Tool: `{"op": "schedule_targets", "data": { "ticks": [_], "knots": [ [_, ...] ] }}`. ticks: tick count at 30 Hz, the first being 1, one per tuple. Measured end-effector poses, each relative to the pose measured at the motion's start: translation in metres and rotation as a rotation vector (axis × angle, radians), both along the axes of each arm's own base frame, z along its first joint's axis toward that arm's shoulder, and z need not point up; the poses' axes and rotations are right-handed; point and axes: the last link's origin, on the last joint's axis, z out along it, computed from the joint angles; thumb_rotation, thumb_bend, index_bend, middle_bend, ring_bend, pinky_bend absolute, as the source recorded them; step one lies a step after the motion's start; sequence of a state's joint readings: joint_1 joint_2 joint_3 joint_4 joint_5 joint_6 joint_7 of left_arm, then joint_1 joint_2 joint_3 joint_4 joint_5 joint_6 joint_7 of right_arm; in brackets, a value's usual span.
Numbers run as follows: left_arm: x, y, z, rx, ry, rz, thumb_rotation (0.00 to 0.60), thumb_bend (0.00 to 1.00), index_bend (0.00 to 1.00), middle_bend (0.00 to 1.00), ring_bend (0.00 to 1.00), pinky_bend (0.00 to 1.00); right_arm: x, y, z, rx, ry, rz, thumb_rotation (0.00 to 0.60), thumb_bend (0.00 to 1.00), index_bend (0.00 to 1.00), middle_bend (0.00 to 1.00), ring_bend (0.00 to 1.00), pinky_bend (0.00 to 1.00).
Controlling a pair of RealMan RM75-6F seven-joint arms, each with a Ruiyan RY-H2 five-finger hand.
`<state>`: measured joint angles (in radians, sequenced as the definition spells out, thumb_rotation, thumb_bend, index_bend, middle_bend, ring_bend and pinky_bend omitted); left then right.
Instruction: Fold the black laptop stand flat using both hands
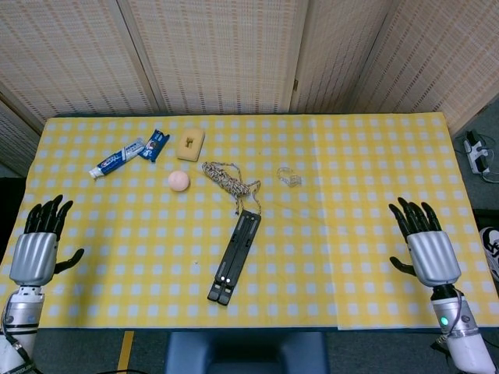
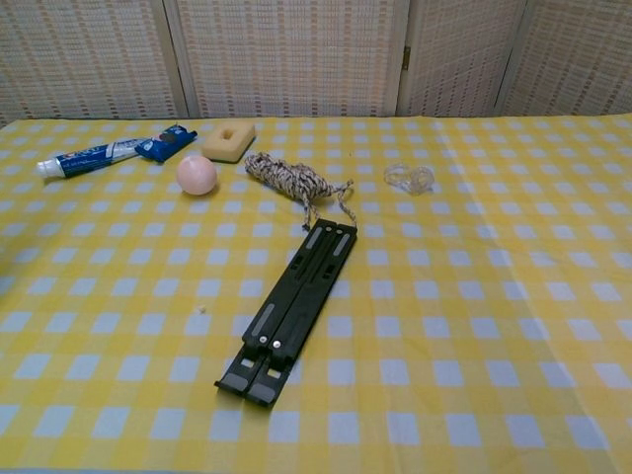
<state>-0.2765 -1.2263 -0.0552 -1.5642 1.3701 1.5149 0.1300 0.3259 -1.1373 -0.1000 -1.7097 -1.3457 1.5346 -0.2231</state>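
While both hands sit at the table's near corners, the one black folded-flat laptop stand (image 1: 235, 256) lies alone at the centre of the yellow-and-white checked tablecloth (image 1: 351, 171), its two hinged bars closed side by side and running diagonally, near end to the left. The left hand (image 1: 35, 251), silver-backed with black fingers, is at the near left edge, fingers spread and holding nothing. The right hand (image 1: 426, 249), same build, is at the near right edge, likewise spread and empty. Both are well apart from the stand.

Counted on the far half of the cloth: one blue-and-white toothpaste tube (image 1: 116, 157); one small blue wrapped packet (image 1: 155, 144) just beside it; one tan rectangular block with a slot in its middle (image 1: 189, 143); one smooth pink ball (image 1: 178, 181); one coil of speckled braided rope (image 1: 228, 178), its loose end near the stand's far tip; one small clear plastic piece (image 1: 289, 176).

Head view shows both hands; chest view shows neither, only the stand (image 2: 291, 308) and the objects.
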Motion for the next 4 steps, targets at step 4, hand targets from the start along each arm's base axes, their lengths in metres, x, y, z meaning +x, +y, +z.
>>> {"op": "schedule_targets", "data": {
  "ticks": [4],
  "knots": [
    [-0.006,-0.025,0.005,0.018,-0.005,0.004,0.600,0.26,0.07,0.00,0.00,0.00,-0.020,0.022,0.012,-0.059,-0.051,-0.041,0.600,0.18,0.00,0.04,0.07,0.01]
  ]
}}
